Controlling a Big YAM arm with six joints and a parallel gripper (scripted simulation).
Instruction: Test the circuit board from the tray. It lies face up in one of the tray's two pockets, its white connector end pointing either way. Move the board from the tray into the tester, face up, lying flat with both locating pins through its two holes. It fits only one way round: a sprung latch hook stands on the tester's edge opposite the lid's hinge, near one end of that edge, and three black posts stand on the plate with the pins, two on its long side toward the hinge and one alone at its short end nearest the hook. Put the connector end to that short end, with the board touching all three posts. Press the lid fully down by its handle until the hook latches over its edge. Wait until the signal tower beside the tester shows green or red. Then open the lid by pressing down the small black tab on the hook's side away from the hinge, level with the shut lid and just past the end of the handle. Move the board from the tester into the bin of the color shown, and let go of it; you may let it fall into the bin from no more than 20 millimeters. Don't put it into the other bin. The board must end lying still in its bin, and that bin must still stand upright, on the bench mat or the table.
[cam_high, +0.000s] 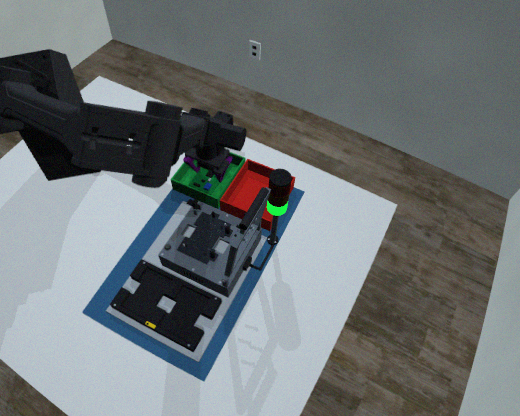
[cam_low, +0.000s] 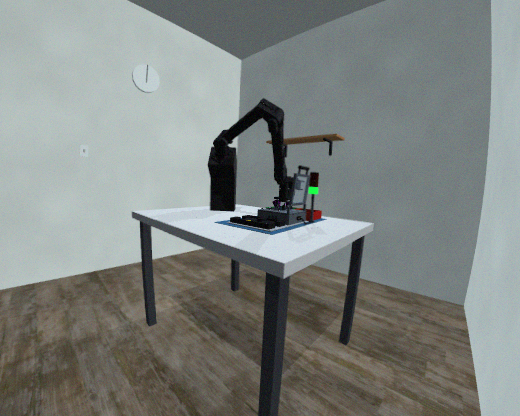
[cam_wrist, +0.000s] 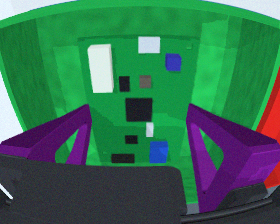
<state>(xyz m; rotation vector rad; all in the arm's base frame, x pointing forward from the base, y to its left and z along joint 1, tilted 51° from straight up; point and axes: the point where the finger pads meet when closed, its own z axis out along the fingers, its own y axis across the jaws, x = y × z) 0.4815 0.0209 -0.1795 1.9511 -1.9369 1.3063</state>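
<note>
The green circuit board (cam_wrist: 134, 106) sits between my purple fingers, with its white connector (cam_wrist: 100, 67) at the far left in the wrist view. My gripper (cam_wrist: 138, 110) is shut on the board by its long edges and holds it low inside the green bin. In the top view the gripper (cam_high: 212, 170) reaches down into that bin. I cannot tell whether the board touches the bin floor. The signal tower (cam_high: 278, 200) shows a green band. The tester (cam_high: 210, 245) stands open and holds no board, its lid (cam_high: 252, 212) raised.
The red bin (cam_high: 247, 192) stands right beside the green one and shows at the right edge of the wrist view (cam_wrist: 271, 116). The black tray (cam_high: 167, 305) lies at the near end of the blue mat. The tower stands close to the red bin's right corner.
</note>
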